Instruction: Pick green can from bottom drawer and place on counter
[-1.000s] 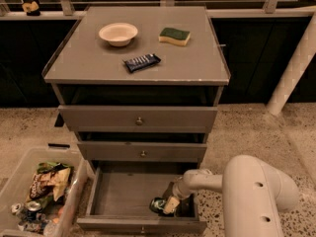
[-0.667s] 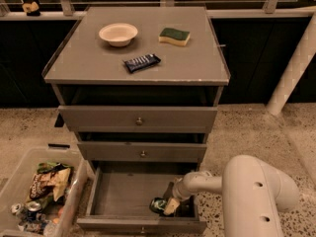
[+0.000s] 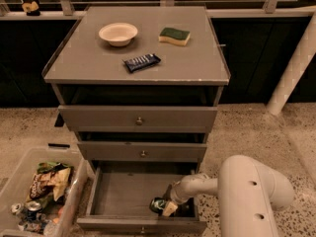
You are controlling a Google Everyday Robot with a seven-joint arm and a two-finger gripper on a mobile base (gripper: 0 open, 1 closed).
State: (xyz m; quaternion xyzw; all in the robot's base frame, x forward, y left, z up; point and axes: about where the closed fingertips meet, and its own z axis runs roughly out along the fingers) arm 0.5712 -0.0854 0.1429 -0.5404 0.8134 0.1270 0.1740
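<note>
The bottom drawer [image 3: 118, 194] is pulled open below two shut grey drawers. The green can [image 3: 157, 205] lies at its front right. My gripper [image 3: 165, 206] reaches down into the drawer from the right, its fingers around the can. The white arm [image 3: 247, 194] fills the lower right. The grey counter [image 3: 94, 63] with its thin rim tops the cabinet.
On the counter sit a cream bowl [image 3: 118, 33], a green and yellow sponge [image 3: 174, 35] and a dark snack bar [image 3: 141, 61]. A clear bin [image 3: 74, 191] with snack bags and silver cans stands on the floor at the left. A white post [image 3: 294, 68] rises at right.
The gripper has barely shifted; it stays on the can at the drawer's front right.
</note>
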